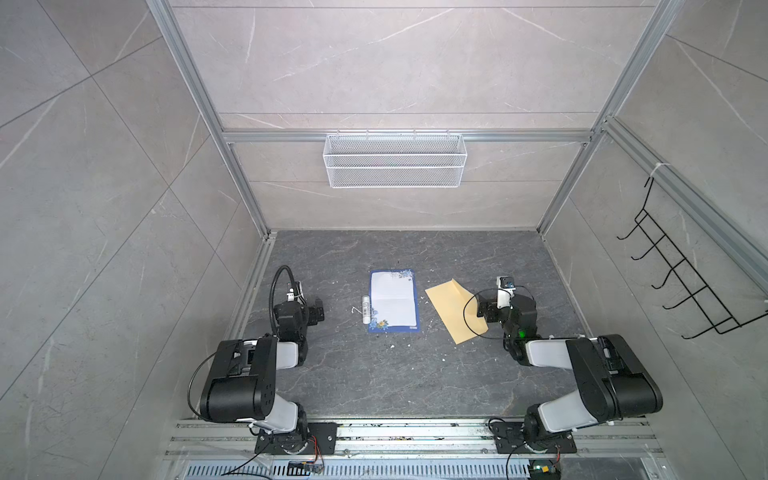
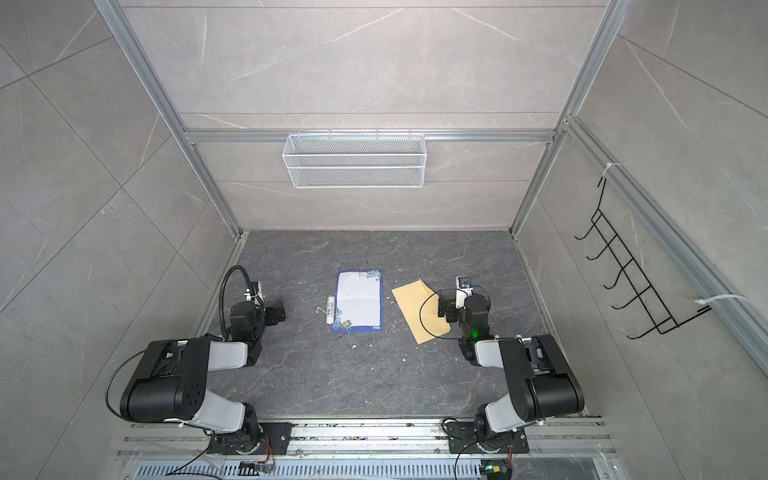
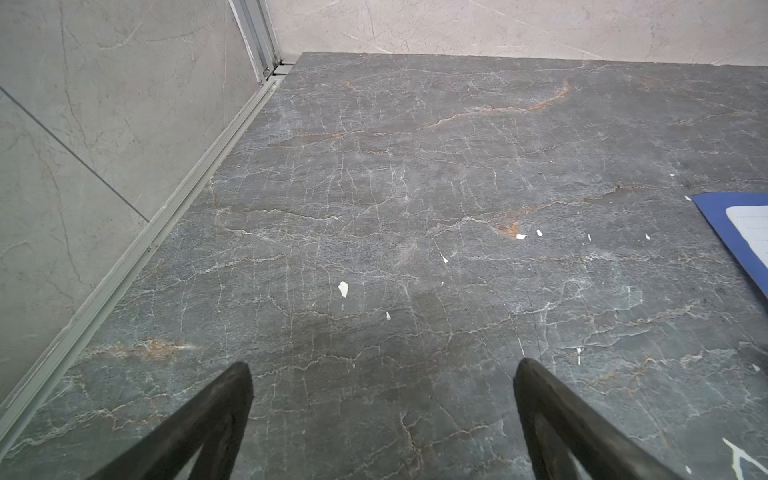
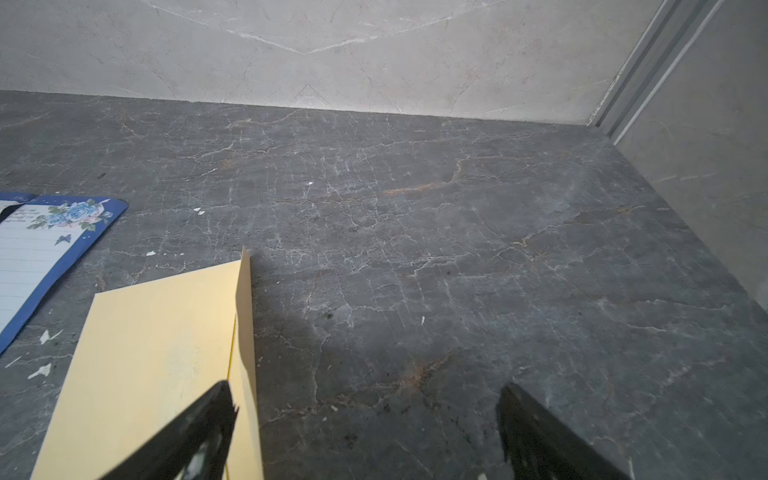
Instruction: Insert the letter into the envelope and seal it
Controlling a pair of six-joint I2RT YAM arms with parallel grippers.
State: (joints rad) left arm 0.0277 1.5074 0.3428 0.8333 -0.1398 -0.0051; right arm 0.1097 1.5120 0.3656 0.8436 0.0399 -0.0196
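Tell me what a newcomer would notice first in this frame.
The white paper sheet with a dark blue border and flower prints lies flat at centre, a small white glue-stick cylinder beside its left edge. To its right, the plain tan paper envelope lies slanted, flap open. Both the left gripper and the right gripper stand open and empty.
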